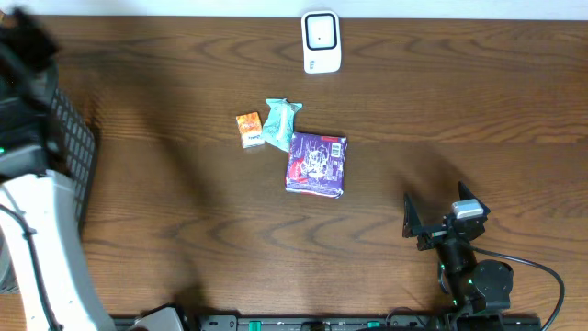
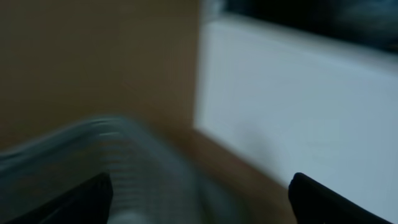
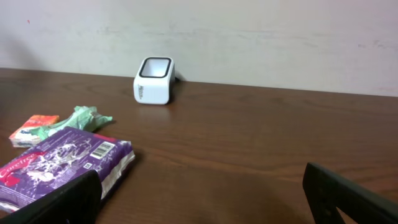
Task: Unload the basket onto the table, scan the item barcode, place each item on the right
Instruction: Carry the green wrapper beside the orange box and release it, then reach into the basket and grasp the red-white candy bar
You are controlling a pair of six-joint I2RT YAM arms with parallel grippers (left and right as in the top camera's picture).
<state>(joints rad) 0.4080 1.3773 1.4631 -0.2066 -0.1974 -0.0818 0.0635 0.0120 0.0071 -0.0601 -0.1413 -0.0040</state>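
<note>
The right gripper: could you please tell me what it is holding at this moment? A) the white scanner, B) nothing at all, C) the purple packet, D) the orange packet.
B: the right gripper stands open with only bare table between its fingers, apart from the purple packet, the orange packet and the white scanner.

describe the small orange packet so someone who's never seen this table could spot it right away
From the white scanner at the far edge of the wooden table, look toward the middle, where three items lie clustered. The orange packet is leftmost, beside the crumpled teal wrapper; it is smaller than the purple packet and the only orange one.
</note>
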